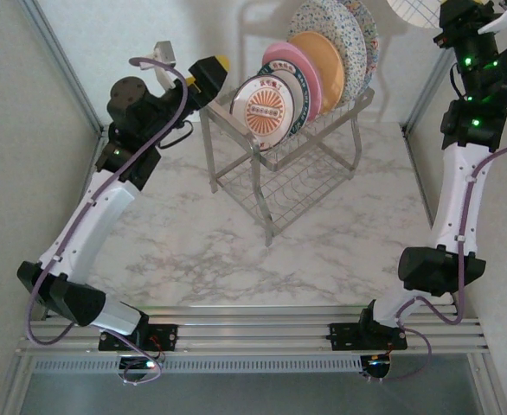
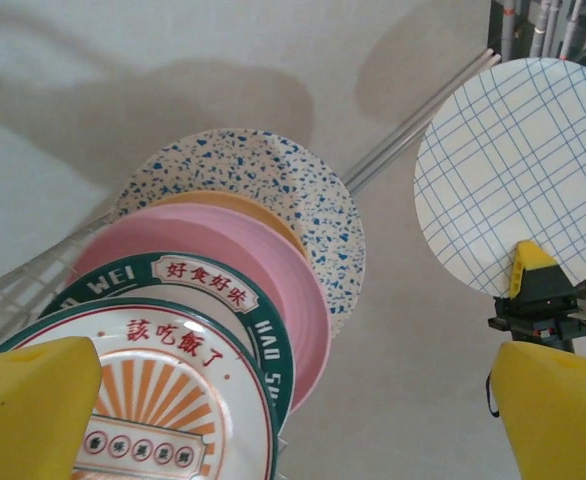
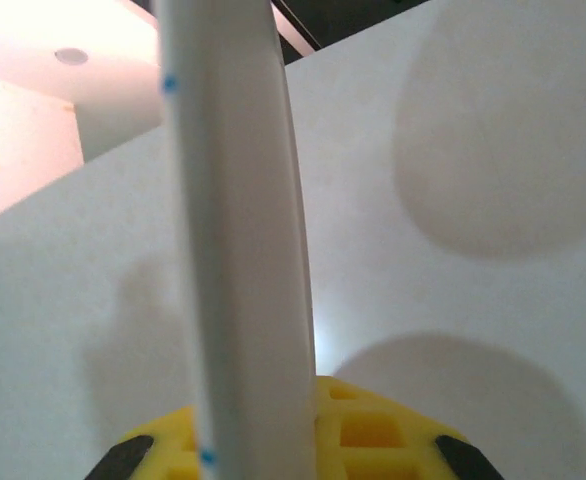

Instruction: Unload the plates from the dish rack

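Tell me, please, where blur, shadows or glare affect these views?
Top external: sharp, evenly lit; the dish rack throws a soft shadow on the back wall. Left wrist: the left fingers blur near the lens; a glint sits on the sunburst plate. Right wrist: the rim of the grid-lined plate is out of focus, round shadows lie on the white wall, the upper-left corner is washed out.

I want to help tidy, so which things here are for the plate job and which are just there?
For the job: dish rack, the dark-rimmed plates, pink plate, orange plate and speckled plates standing in it, the blue-checked plate held by the right gripper, the open left gripper.
Just there: marble table, metal rails, white walls.
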You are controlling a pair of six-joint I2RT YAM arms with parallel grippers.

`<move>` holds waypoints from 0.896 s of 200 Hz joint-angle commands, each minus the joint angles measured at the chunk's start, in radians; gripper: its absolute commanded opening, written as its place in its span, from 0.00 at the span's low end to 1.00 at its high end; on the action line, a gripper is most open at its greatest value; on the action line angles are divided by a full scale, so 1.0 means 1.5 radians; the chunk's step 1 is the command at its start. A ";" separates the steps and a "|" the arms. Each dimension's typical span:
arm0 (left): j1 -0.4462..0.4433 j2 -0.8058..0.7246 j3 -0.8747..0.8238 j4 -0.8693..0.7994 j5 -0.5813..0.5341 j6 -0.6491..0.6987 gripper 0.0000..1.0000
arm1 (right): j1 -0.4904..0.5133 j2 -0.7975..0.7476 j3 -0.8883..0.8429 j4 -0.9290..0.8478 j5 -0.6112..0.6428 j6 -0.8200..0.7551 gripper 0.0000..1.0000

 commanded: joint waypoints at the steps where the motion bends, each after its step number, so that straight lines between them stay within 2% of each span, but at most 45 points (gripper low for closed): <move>1: -0.003 0.029 0.048 0.029 0.050 -0.053 0.99 | 0.046 -0.006 0.053 -0.030 -0.022 0.077 0.00; 49: -0.003 0.060 0.069 0.070 0.070 -0.119 0.99 | 0.196 0.008 0.069 -0.111 -0.019 0.131 0.00; 87: -0.003 0.067 0.069 0.092 0.066 -0.162 0.95 | 0.297 0.029 0.082 -0.159 -0.021 0.165 0.00; 146: 0.005 0.073 0.069 0.110 0.070 -0.200 0.87 | 0.364 0.078 0.145 -0.232 -0.046 0.196 0.00; 179: 0.014 0.077 0.069 0.117 0.072 -0.210 0.78 | 0.384 0.095 0.172 -0.262 -0.063 0.209 0.00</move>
